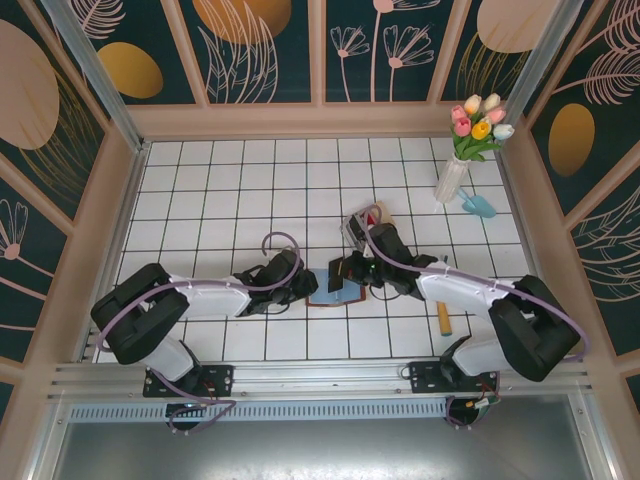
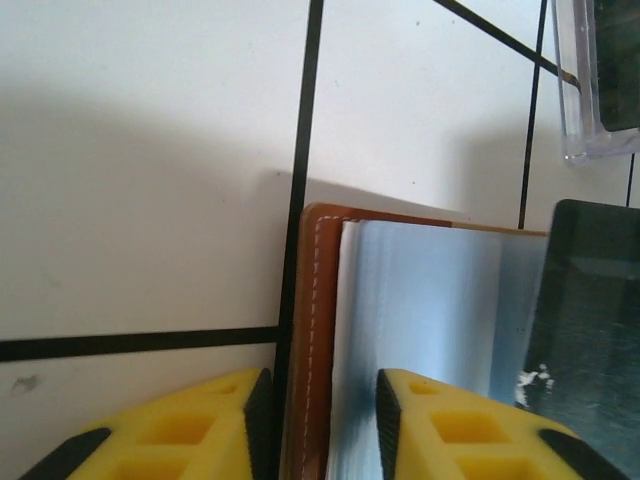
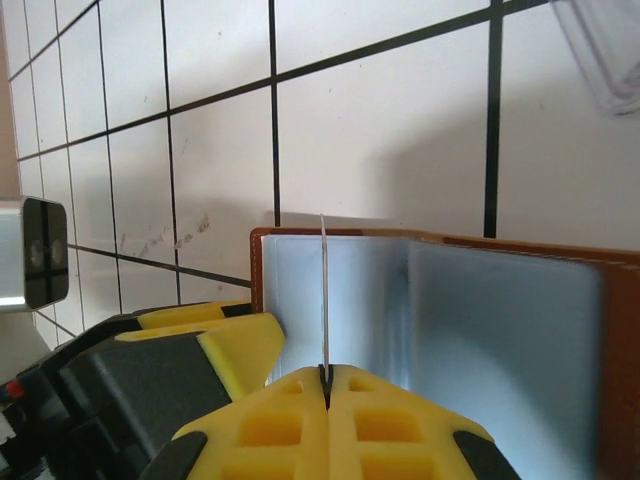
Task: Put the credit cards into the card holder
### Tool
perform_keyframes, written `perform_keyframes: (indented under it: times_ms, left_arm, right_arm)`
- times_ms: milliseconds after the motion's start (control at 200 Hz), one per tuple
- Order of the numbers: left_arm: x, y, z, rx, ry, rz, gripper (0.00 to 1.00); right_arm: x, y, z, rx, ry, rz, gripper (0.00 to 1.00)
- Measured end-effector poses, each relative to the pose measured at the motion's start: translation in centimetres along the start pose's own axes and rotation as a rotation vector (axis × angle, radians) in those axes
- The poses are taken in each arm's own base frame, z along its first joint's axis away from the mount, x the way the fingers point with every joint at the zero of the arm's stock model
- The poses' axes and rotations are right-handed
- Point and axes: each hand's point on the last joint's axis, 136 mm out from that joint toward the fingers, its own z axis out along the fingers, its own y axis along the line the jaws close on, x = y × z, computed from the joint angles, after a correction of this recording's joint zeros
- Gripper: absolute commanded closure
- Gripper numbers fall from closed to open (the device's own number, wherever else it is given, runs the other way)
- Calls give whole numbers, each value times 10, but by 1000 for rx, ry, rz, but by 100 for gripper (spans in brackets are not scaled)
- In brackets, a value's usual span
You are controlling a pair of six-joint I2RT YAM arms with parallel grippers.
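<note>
Right wrist view: credit card [image 3: 324, 290] seen edge-on, face unreadable. Pinched upright in right claw [image 3: 326, 380], lower centre, over open card holder [image 3: 620, 360]. Left wrist view: left claw [image 2: 320, 400] cut off at bottom, jaws astride card holder's stitched edge; grip indeterminate.

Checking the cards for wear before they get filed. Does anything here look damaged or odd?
Yes: in the left wrist view, the black card has a whitish scuffed patch near its left edge, as if its surface has chipped. Nothing else stands out.
</note>
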Motion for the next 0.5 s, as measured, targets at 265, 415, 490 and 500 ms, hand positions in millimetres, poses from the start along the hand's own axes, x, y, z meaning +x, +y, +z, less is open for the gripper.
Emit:
perform_keyframes:
  times_ms: [265, 415, 490, 500]
  left_arm:
    - [1, 1, 2, -9, 5, 6, 72]
    - [1, 1, 2, -11, 6, 9, 73]
    - [1, 2, 2, -11, 6, 12, 73]
    - [1, 2, 2, -11, 6, 12, 73]
  right_arm:
    - [4, -22, -6, 29, -11, 20, 100]
    - [11, -27, -4, 14, 4, 3, 100]
    - [13, -25, -2, -12, 7, -5, 100]
    - [13, -25, -1, -17, 9, -6, 100]
